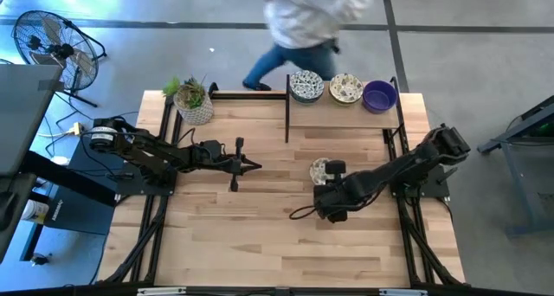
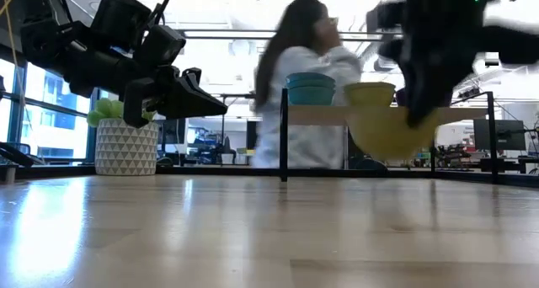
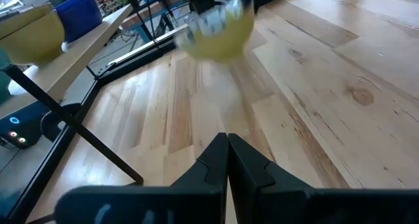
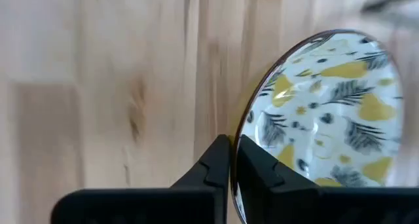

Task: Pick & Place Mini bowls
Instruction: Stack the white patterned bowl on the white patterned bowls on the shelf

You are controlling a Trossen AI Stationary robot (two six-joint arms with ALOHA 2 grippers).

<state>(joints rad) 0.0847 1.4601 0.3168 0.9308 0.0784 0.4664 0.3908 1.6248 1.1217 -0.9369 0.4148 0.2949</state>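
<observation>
A mini bowl (image 4: 327, 112), white inside with yellow and dark leaves and yellow outside (image 2: 392, 132), hangs above the table's middle right. My right gripper (image 4: 232, 145) is shut on it; the high view shows both (image 1: 320, 170). My left gripper (image 1: 255, 165) stays shut with nothing in it over the table's left middle, pointing toward the right (image 3: 227, 149). On a raised shelf (image 1: 342, 110) at the far edge stand three stacks of mini bowls: two patterned (image 1: 306, 86) (image 1: 346, 88) and one purple (image 1: 379, 95). My right gripper pinches the bowl's rim (image 4: 234, 160) between its two fingers, one finger on the inner side and one on the outer wall. The fingers come steeply from above. The bowl hangs clear of the table, open side up (image 2: 392, 132).
A white pot with a green plant (image 1: 194, 106) stands at the far left corner. The shelf's black frame (image 1: 287, 114) rises from the table's far middle. A person (image 1: 303, 19) moves behind the far edge. Bare wood lies along the near half (image 1: 277, 244).
</observation>
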